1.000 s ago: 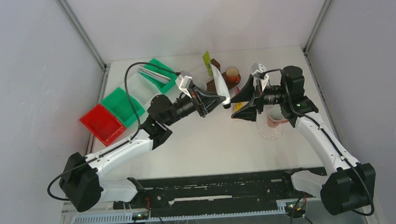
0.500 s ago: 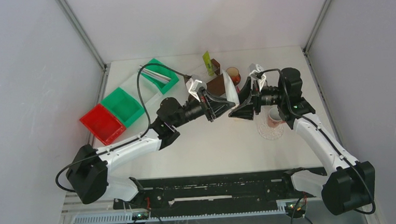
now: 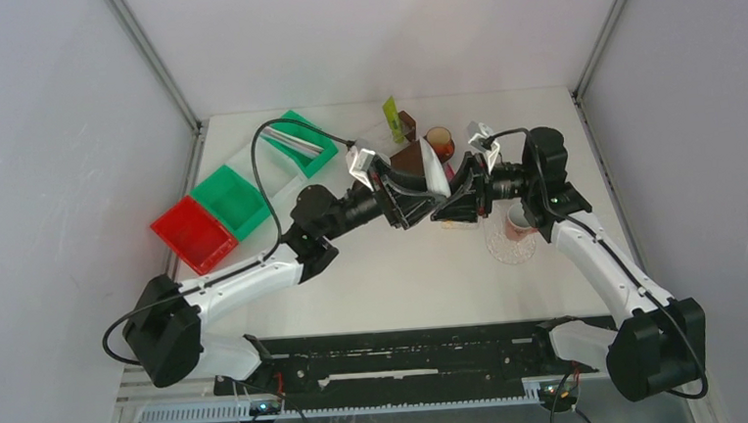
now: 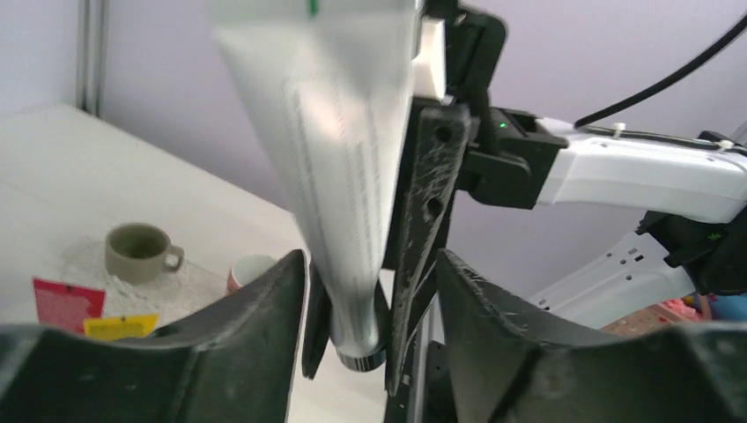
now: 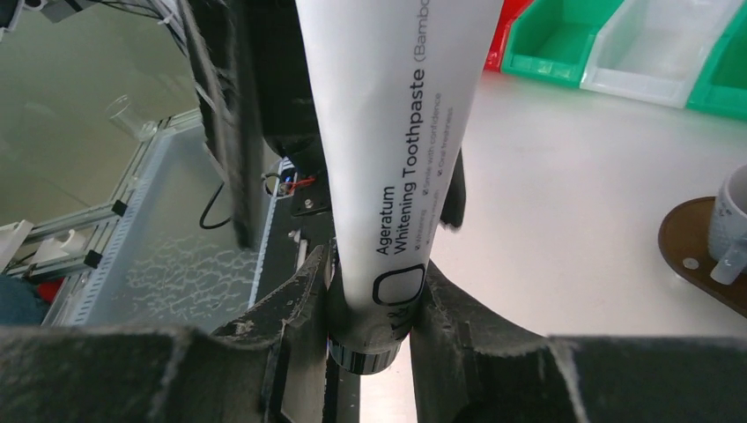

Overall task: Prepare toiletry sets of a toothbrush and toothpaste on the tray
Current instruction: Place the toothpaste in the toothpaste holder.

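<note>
Where the two arms meet above the middle of the white table (image 3: 404,278), the left arm (image 3: 246,273) reaching in from the left and the right arm (image 3: 598,257) from the right, a white toothpaste tube (image 5: 388,159) is held in the air between them, tilted with its cap end down. Along the far left of the table runs a row of bins: a red bin (image 3: 193,232), a green bin (image 3: 234,198), a white bin (image 3: 265,169) and a second green bin (image 3: 305,142). The right claw (image 5: 370,282) is closed on the tube, its fingers pressing both sides just above the cap. The left claw (image 4: 370,264) stands partly open around the same end, with a gap between its fingers and the tube. Black print runs down the tube: "Ageratum Whitening Toothpaste (Bambo", the rest cut off; the finer lines beside it are too small to read. On the right of the table a clear tray (image 3: 498,255) carries a pink cup (image 3: 520,220), and the left wrist view shows a grey cup (image 4: 136,251) on it too. An orange mug (image 3: 439,141) stands toward the far edge, with a green-yellow tube (image 3: 391,117) sticking up just left of it. A red packet (image 4: 66,304) and a yellow packet (image 4: 119,326) lie flat near the grey cup.
</note>
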Controlling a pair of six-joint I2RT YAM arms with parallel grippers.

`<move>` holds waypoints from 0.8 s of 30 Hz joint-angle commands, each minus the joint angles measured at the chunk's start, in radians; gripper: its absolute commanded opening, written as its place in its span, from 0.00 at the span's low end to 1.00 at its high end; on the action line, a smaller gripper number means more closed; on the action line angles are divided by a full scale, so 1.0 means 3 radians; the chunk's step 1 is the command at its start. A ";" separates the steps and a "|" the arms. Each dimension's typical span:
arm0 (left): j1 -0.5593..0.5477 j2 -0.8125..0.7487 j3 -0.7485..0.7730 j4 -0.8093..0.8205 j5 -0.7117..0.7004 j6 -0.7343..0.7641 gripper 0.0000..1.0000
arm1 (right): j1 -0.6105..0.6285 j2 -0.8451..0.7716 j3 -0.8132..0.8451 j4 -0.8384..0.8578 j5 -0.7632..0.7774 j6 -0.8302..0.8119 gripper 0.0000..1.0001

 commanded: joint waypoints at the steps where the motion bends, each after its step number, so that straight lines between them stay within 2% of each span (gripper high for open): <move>1: 0.0143 -0.0270 -0.0012 0.0471 0.0193 -0.0029 0.65 | 0.0025 0.0005 0.0029 0.0062 -0.0165 -0.0139 0.08; 7: 0.0589 -0.0448 -0.0310 0.1048 0.0837 -0.0150 0.96 | 0.0096 0.0005 0.0032 -0.0049 -0.0351 -0.0334 0.07; 9: 0.0727 -0.0433 -0.0271 0.1091 0.1116 -0.0205 1.00 | 0.0144 0.0009 0.0068 -0.0219 -0.0445 -0.0507 0.07; 14: 0.0842 -0.0145 0.0103 0.1122 0.1823 -0.0474 0.98 | 0.0235 0.0020 0.0131 -0.0531 -0.0625 -0.0876 0.07; 20: 0.0795 0.0154 0.0314 0.1638 0.2032 -0.0851 0.88 | 0.0291 0.0046 0.0131 -0.0572 -0.0691 -0.0935 0.07; 24: 0.0708 0.0426 0.0562 0.1978 0.2116 -0.1188 0.77 | 0.0351 0.0082 0.0132 -0.0596 -0.0700 -0.0961 0.07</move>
